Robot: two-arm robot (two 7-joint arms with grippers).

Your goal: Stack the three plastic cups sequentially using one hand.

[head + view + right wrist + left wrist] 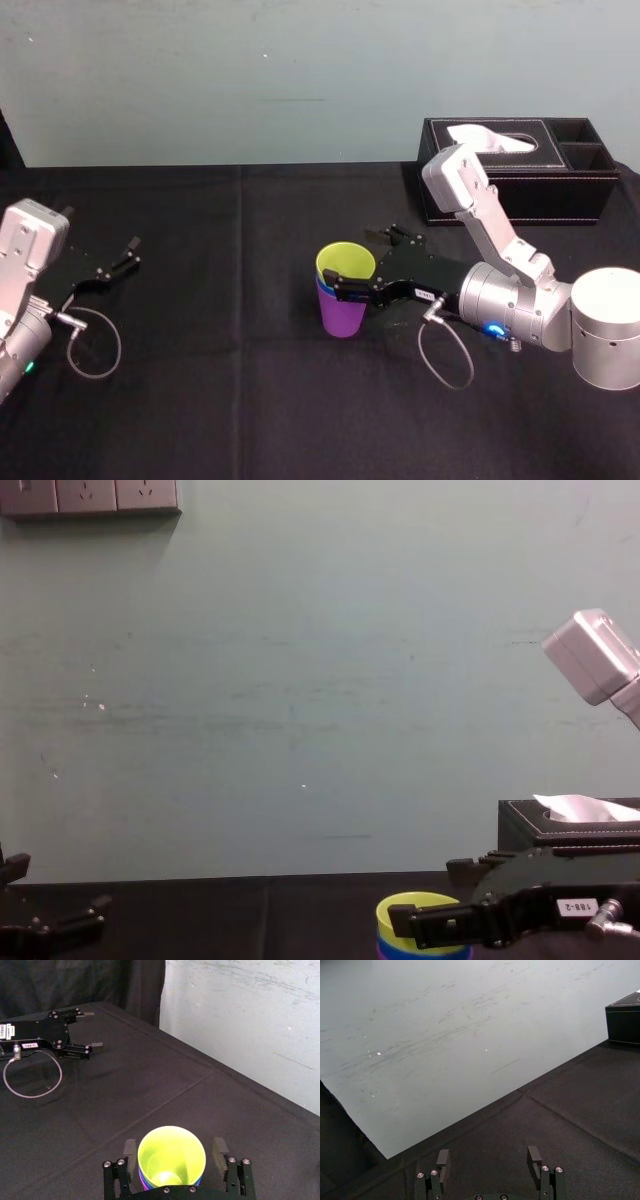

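Note:
The three plastic cups stand nested in one upright stack mid-table: the yellow-green cup [346,262] on top, a thin band of the blue cup [322,288] under it, and the purple cup [343,315] at the bottom. My right gripper [354,262], with its white label, straddles the stack's rim. In the right wrist view its fingers [130,1148] stand open, a small gap on each side of the yellow-green cup [171,1156]. In the chest view the stack [418,920] sits behind the near finger. My left gripper [130,252] rests open at the far left.
A black tissue box [515,165] with white tissue stands at the back right, behind my right arm. Black cloth covers the table, bare between the stack and the left gripper. A pale wall runs along the far edge.

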